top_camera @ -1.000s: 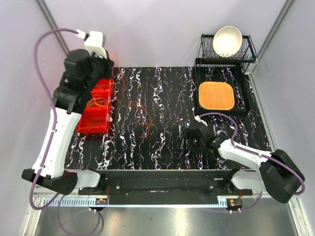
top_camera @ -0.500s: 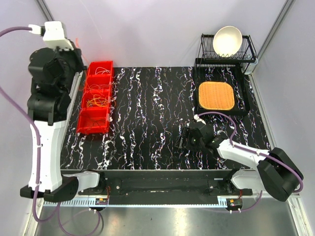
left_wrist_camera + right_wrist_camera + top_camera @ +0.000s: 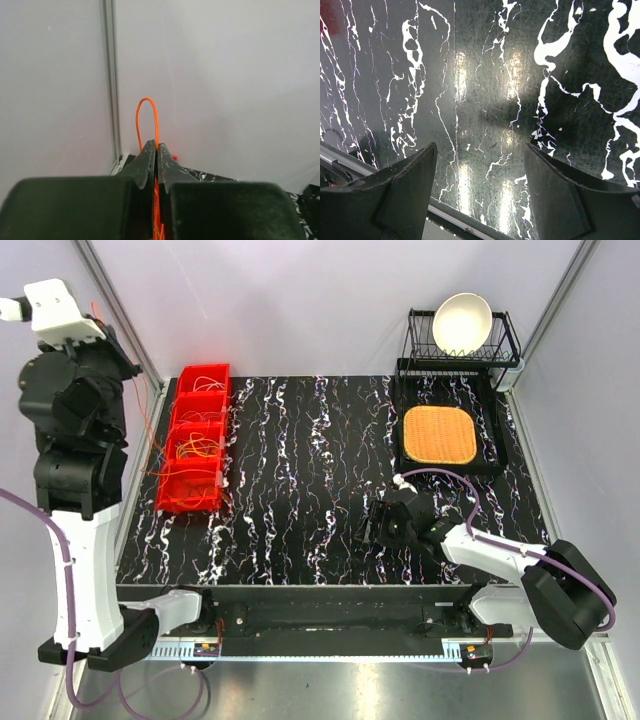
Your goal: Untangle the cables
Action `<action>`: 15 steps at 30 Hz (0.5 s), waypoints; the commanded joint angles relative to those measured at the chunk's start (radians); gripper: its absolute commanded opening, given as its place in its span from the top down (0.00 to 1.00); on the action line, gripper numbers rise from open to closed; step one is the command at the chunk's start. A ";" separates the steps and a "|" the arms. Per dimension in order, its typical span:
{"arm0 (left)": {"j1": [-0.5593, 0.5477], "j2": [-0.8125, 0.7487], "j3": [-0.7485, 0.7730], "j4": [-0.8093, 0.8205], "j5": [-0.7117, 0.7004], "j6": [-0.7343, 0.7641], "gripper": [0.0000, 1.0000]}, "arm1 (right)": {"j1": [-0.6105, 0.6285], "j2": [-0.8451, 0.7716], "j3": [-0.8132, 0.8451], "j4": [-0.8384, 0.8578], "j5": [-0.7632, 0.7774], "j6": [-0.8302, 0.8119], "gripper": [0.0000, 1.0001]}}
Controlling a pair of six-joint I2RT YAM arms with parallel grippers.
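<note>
The cables (image 3: 197, 448) lie as orange and yellow loops in the red bins (image 3: 180, 502) at the table's left. My left gripper (image 3: 121, 347) is raised high at the far left, beyond the bins. It is shut on a thin orange cable (image 3: 146, 115). The cable loops up past my left gripper (image 3: 156, 145) in the left wrist view. Thin orange strands (image 3: 152, 425) trail from the arm down to the bins. My right gripper (image 3: 372, 526) is open and empty, low over the black marbled surface (image 3: 485, 90), as the right wrist view (image 3: 480, 150) shows.
A black dish rack holding a white bowl (image 3: 462, 322) stands at the back right. An orange woven mat (image 3: 438, 433) lies on a black tray in front of it. A grey wall and a metal post (image 3: 110, 80) are close ahead of the left gripper.
My left arm has swung left and up, away from over the bins, drawing the orange cable with it. The orange loops once on the table are gone. The right arm barely moved.
</note>
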 commanded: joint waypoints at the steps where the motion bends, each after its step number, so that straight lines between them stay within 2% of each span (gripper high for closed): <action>1: 0.019 -0.025 -0.131 0.082 -0.080 0.041 1.00 | 0.002 0.000 0.000 0.040 -0.015 -0.016 0.25; 7: 0.064 -0.031 -0.246 0.135 -0.063 0.032 1.00 | 0.002 0.008 0.000 0.042 -0.023 -0.019 0.25; 11: 0.088 -0.020 -0.225 0.132 -0.031 0.024 1.00 | 0.002 0.011 0.004 0.044 -0.022 -0.019 0.25; 15: 0.095 -0.005 -0.121 0.120 -0.014 -0.005 1.00 | 0.002 0.016 0.006 0.044 -0.022 -0.021 0.24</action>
